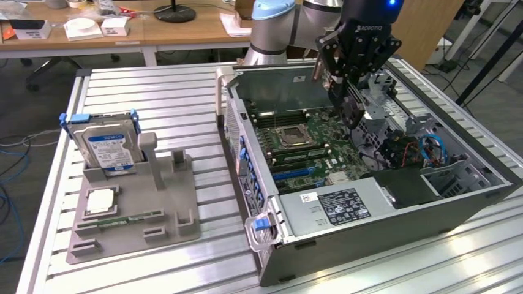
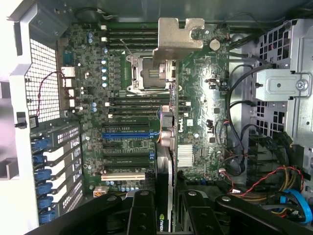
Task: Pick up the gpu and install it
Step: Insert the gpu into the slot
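Note:
My gripper hangs over the open computer case, shut on the gpu, a thin dark card held vertically above the motherboard. In the wrist view the gpu appears edge-on, clamped between the black fingers, with its silvery end bracket at the far end. The card floats over the motherboard, running across the expansion slots near the blue slot, apart from them.
A grey fixture on the exterior view's left holds a hard drive, a processor and a green memory stick. Inside the case are a drive cage and loose cables.

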Controlling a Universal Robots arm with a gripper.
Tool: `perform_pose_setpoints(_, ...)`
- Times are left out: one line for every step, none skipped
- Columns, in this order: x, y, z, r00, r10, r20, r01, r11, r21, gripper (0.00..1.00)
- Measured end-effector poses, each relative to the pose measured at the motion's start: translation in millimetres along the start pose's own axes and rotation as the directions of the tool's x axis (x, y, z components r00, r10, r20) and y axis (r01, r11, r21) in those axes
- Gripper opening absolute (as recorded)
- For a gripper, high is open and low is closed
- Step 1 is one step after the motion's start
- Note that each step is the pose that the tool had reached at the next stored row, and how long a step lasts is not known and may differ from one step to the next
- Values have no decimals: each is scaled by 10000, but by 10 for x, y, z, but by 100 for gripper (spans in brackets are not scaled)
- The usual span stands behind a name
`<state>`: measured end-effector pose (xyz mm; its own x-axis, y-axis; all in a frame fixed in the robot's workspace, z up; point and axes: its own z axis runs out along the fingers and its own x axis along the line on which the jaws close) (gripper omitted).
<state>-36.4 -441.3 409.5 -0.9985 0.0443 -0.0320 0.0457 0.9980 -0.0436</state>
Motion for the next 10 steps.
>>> perform_pose_setpoints(0,0,0,10000,-31,1,31,10000,-1,26)
perform_pose_setpoints(0,0,0,10000,-65,3,65,10000,-1,26)
perform_pose_setpoints(0,0,0,9999,-101,4,101,9999,-3,26)
perform_pose_setpoints(0,0,0,9999,-143,6,143,9999,-4,26)
perform_pose_setpoints(0,0,0,9998,-197,8,197,9998,-6,26)
perform_pose_setpoints(0,0,0,9997,-263,12,263,9997,-8,26)
perform_pose_setpoints(0,0,0,9994,-334,14,334,9994,-10,26)
perform_pose_setpoints(0,0,0,9992,-411,18,411,9992,-12,26)
perform_pose_setpoints(0,0,0,9988,-491,21,491,9988,-15,26)
perform_pose_setpoints(0,0,0,9984,-573,25,573,9984,-18,26)
